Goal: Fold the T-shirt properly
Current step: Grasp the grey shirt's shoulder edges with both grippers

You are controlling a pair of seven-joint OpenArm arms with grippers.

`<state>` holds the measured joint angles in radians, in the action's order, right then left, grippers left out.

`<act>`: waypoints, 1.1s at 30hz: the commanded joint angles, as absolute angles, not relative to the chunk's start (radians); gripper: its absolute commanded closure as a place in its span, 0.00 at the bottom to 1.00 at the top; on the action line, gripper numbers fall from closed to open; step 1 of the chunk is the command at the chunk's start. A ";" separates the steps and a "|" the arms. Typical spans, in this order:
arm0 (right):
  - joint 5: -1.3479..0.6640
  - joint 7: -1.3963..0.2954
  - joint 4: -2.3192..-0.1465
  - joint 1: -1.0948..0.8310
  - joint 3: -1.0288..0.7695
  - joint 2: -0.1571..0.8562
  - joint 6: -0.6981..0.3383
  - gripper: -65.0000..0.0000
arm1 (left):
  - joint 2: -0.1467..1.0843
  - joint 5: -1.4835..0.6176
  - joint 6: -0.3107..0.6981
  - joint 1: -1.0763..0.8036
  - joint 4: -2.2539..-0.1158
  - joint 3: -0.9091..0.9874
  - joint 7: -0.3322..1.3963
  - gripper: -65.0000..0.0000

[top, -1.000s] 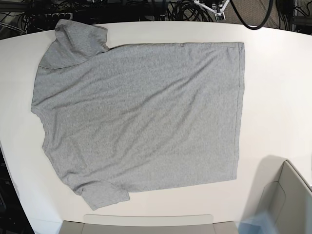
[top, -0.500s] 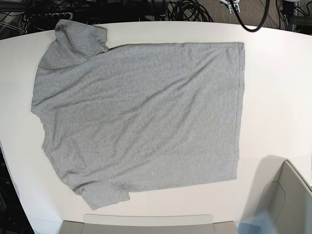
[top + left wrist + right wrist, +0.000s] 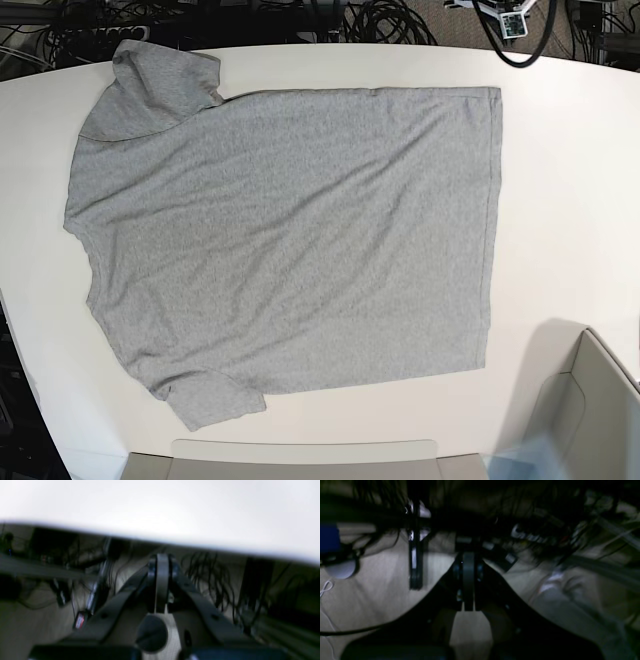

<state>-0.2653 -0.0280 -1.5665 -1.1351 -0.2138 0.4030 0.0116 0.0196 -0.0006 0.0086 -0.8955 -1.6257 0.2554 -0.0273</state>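
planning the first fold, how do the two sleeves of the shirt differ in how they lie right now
The far sleeve, at the table's back edge, is spread broad, reaching slightly over that edge. The near sleeve looks smaller and narrower, with creases where it joins the T-shirt's body, and reaches almost to the front edge. Both lie at the shirt's left end in the base view, plain grey, flat on the table, and nothing touches them.
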 commanded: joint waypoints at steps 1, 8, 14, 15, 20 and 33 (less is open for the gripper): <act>-0.271 -0.010 -1.610 -1.173 -0.237 0.403 0.008 1.00 | 0.024 -0.001 -0.001 -0.921 -1.676 0.262 -0.059 1.00; -0.274 -0.010 -1.868 -1.234 -0.317 0.400 0.008 1.00 | 0.022 -0.001 -0.001 -0.983 -1.877 0.262 -0.059 1.00; -0.274 -0.010 -2.058 -1.228 -0.366 0.401 0.008 1.00 | 0.022 -0.001 -0.001 -0.977 -2.015 0.263 -0.059 1.00; -0.274 -0.004 -2.071 -1.228 -0.372 0.401 0.008 1.00 | 0.022 -0.001 -0.001 -0.977 -2.032 0.260 -0.059 1.00; -0.274 -0.008 -2.071 -1.124 -0.381 0.395 0.008 1.00 | 0.022 -0.001 -0.001 -0.928 -2.043 0.257 -0.062 1.00; -0.274 -0.010 -2.071 -0.888 -0.338 0.328 0.005 1.00 | 0.024 0.007 -0.001 -0.736 -2.045 0.045 -0.061 1.00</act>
<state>-0.2668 -0.0380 -2.0544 -0.8829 -0.3359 0.3214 0.0059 0.0200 0.0006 0.0067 -0.7288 -2.0258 0.0456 -0.0307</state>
